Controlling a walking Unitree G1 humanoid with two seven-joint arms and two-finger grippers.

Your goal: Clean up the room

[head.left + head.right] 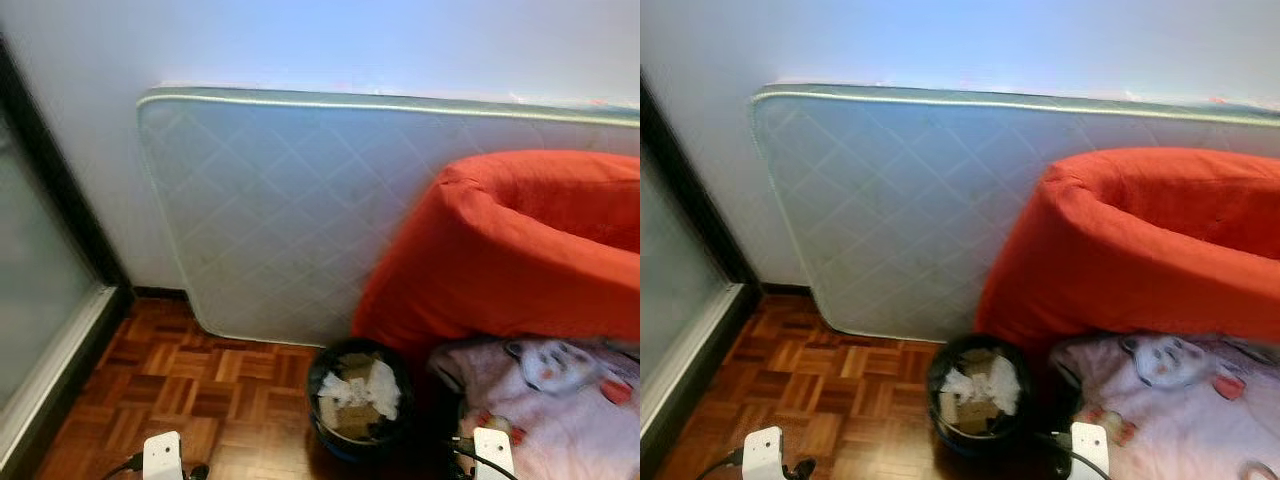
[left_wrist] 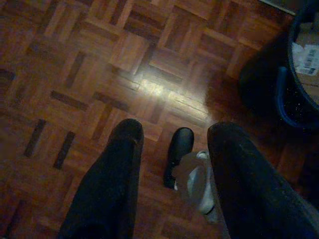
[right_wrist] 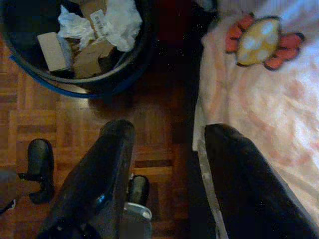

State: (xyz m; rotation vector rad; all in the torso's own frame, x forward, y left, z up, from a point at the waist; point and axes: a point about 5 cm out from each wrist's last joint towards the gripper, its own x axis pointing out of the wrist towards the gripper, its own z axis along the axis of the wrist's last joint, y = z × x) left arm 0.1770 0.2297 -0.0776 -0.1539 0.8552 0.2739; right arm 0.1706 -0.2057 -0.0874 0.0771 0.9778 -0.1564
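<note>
Below, my left gripper and right gripper hang spread and empty over the parquet floor, the trash bin near between them, its base cut off.

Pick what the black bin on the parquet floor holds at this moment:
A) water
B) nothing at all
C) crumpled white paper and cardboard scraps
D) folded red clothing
C: the black bin is partly filled with crumpled white paper and brown cardboard pieces, seen from the head views and the right wrist view.
</note>
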